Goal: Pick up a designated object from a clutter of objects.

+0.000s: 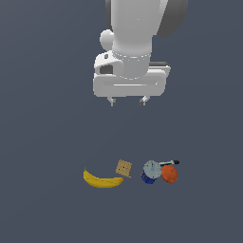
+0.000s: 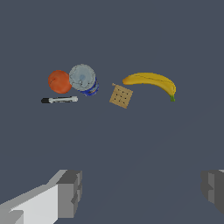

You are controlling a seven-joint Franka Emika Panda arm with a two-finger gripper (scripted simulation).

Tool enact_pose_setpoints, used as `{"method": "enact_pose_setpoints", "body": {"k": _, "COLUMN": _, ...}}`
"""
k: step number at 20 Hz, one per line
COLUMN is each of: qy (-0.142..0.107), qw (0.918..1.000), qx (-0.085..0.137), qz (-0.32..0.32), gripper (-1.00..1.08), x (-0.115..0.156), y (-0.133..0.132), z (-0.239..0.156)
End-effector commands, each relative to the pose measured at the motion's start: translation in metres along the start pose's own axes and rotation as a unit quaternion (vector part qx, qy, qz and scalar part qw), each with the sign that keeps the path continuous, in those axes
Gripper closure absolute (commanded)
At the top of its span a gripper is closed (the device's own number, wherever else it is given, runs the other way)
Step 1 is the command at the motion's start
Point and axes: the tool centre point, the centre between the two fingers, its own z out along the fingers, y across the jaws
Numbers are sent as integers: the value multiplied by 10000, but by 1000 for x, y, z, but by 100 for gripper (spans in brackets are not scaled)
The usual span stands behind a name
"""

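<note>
In the exterior view the white arm hangs from the top of the frame, and its end effector (image 1: 127,100) sits high above the things with its two short fingers apart and nothing between them. Well below it, a loose row of things lies on the dark grey tabletop (image 1: 42,142). At the exterior view's left is a yellow banana (image 1: 102,180), curved, with its stem end pointing up at its left tip. Just beside its other end stands a tan square cracker (image 1: 124,168), tilted on a corner. Further to the exterior view's right is the blue can (image 1: 150,172) with its pale silvery lid facing up — it touches an orange-red ball (image 1: 169,173) on its right side. A thin black-and-silver tool (image 1: 169,163) lies just behind the ball and the can.

In the wrist view the same row shows from above, with the order mirrored. The can (image 2: 83,79) lies against the ball (image 2: 59,82), and its blue wall peeks out under the round lid. The tool (image 2: 59,100) lies flat close by both, apart from them. The cracker (image 2: 121,96) sits between the can and the banana (image 2: 151,82), near the banana's tip but apart from the can. Two grey fingertips (image 2: 70,193) of the end effector (image 2: 142,189) show at the frame's edge — wide apart, with bare tabletop (image 2: 131,144) between them.
</note>
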Motion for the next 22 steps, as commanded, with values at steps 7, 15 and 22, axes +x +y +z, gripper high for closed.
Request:
{"method": "enact_pose_setpoints", "body": {"k": 7, "qy": -63, "qw": 9998, "qx": -17, "qz": -201, "gripper": -92, "x": 0, "y": -8, "z": 2}}
{"method": "enact_pose_setpoints", "body": {"k": 15, "qy": -98, "qw": 9995, "qx": -25, "qz": -308, "gripper": -92, "x": 0, "y": -12, "z": 3}}
{"method": "enact_pose_setpoints", "body": {"k": 22, "qy": -98, "qw": 9992, "qx": -25, "qz": -391, "gripper": -92, "x": 15, "y": -18, "z": 14}}
